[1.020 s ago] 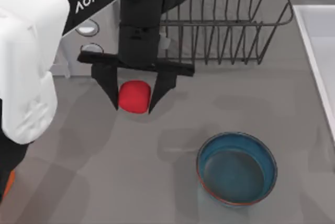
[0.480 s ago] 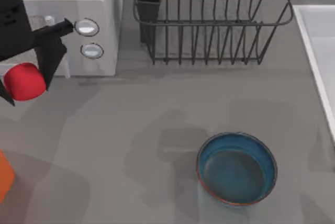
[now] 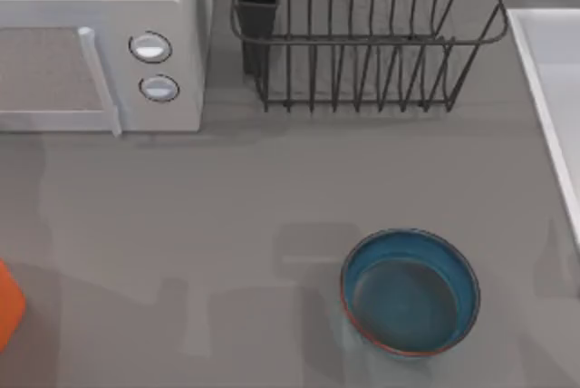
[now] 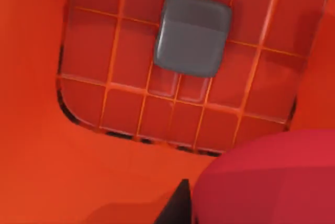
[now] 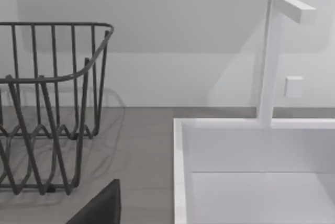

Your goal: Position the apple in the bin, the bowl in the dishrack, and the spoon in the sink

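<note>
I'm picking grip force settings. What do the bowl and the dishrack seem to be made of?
The bowl looks like glazed ceramic: glossy teal surface, thin reddish-brown rim. The dishrack looks like dark coated metal wire: thin upright bars, matte finish. Both are rendered, so this is only appearance.

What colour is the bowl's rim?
Reddish-brown, around the teal bowl; top view shows it best.

A flat, matte grey tabletop [image 3: 227,216] carries everything, marked with soft, blurred shadows in darker grey patches. At its far left corner stands a white box-shaped microwave [image 3: 100,39] with two round knobs and a pale bar handle on its door. Behind the tabletop's far edge rises a plain white wall [image 5: 172,30], lit evenly, with a broad slanted shadow across it. The light is diffuse and even.
</note>
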